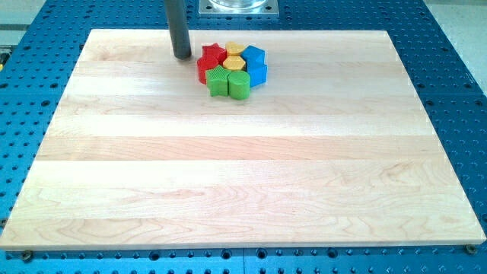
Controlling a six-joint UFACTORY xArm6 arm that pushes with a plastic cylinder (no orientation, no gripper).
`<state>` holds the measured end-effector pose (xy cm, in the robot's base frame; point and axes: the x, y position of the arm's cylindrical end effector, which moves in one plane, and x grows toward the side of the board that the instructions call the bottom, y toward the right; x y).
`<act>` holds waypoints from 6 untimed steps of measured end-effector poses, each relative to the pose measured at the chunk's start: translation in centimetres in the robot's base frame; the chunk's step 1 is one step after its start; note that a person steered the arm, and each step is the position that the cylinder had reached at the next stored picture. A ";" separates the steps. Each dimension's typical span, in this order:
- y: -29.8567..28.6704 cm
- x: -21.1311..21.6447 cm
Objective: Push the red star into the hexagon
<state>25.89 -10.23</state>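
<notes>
just left of red star (214, 53), tip (183, 56) near, apart; yellow hexagon (233, 63) beyond on right; no claw fitted.

Blocks cluster tight near the view's top — red star (214, 54) seemingly touching its neighbours; my tip (182, 56) stands just left, the wooden board (243, 175) open below.

Pale wooden board (243, 175) on a blue perforated table (449, 68)

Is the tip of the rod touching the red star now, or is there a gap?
Apart. The camera view shows a strip of bare wood between my tip and the red star, which lies to the tip's right in the view.
</notes>
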 end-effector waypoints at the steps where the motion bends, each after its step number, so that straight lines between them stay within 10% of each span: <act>1: 0.2 -0.9; 6: 6.8 3.6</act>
<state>29.49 -3.43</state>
